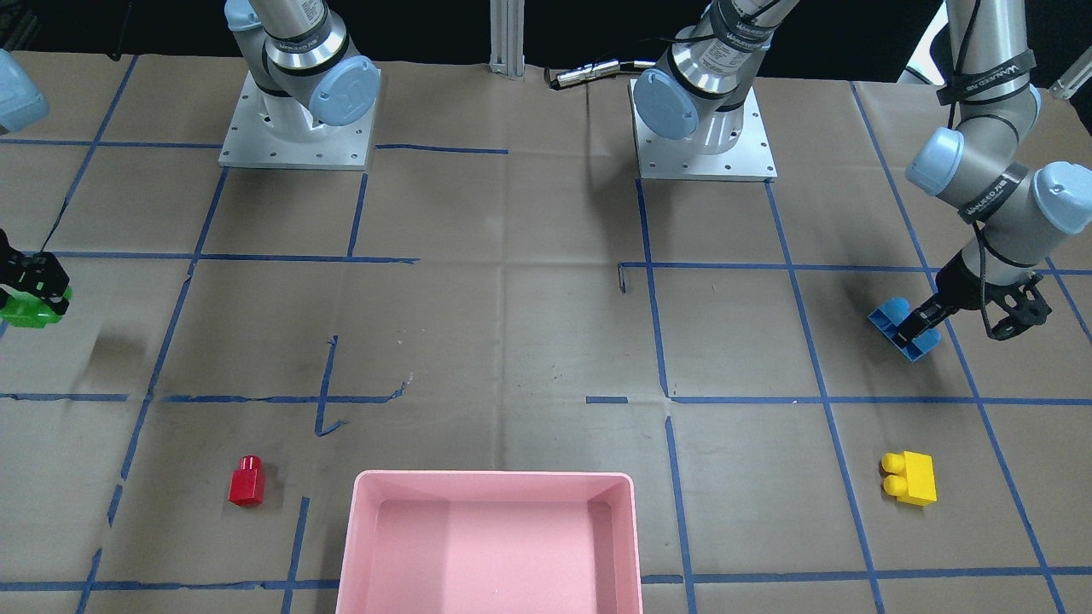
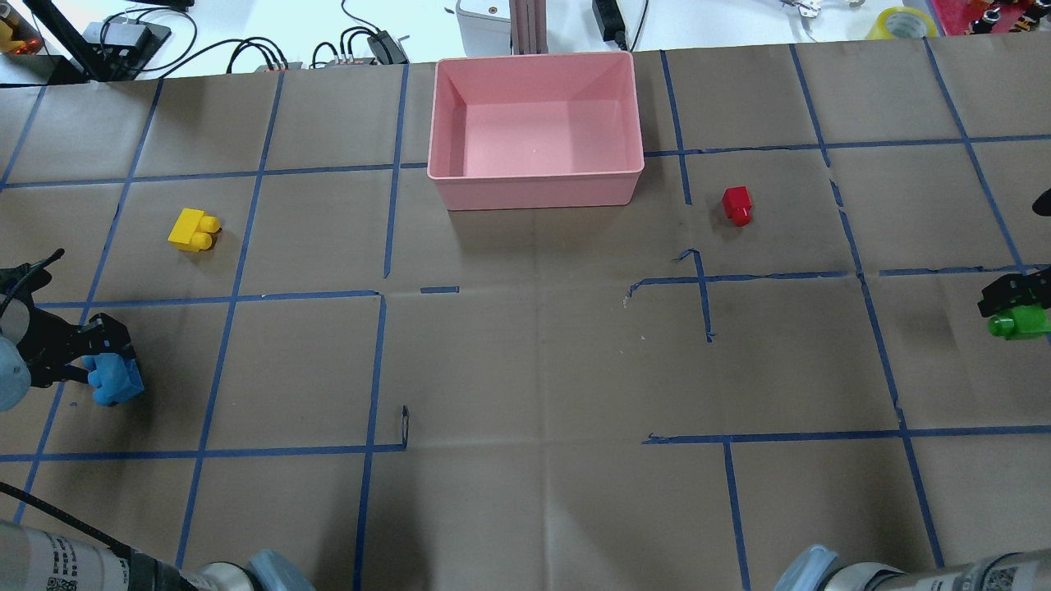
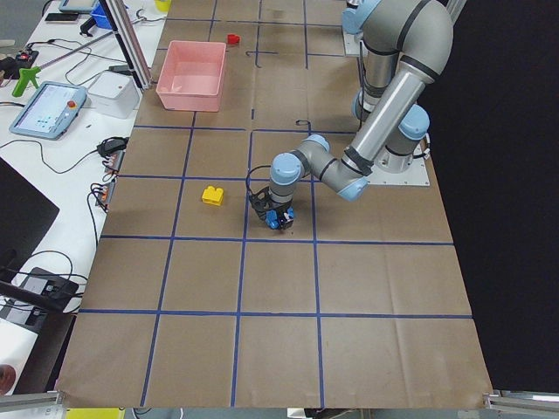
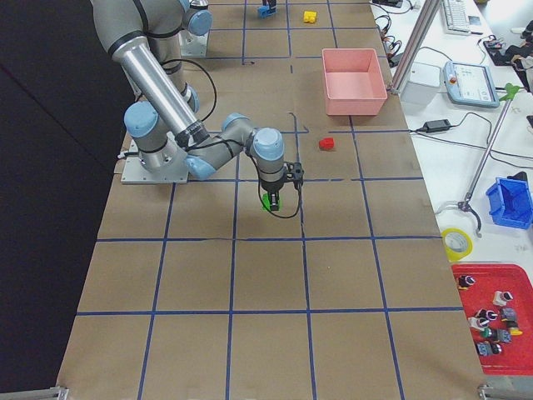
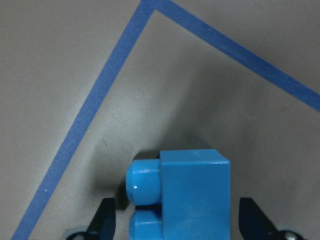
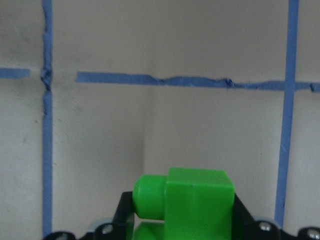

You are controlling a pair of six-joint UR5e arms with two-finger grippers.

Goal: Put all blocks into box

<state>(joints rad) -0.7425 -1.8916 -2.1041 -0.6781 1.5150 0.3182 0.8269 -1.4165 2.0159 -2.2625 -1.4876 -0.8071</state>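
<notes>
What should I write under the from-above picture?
Left gripper around the blue block, right gripper clamped on the green block; yellow block and red block wait outside the empty pink box.

We see pink box (image 2: pixel 538 190) upright; red block (image 2: pixel 736 204), yellow block (image 2: pixel 194 230) flank it; blue block (image 2: pixel 115 382), green block (image 2: pixel 1018 322) farther out.

You are working in a robotics lab: paper-covered table (image 2: pixel 525 369) gridded in blue tape (image 2: pixel 234 297), teach pendant (image 3: pixel 48 109) at ten o'clock, cables (image 2: pixel 263 53) at eleven, red parts tray (image 4: pixel 512 287) at two
</notes>
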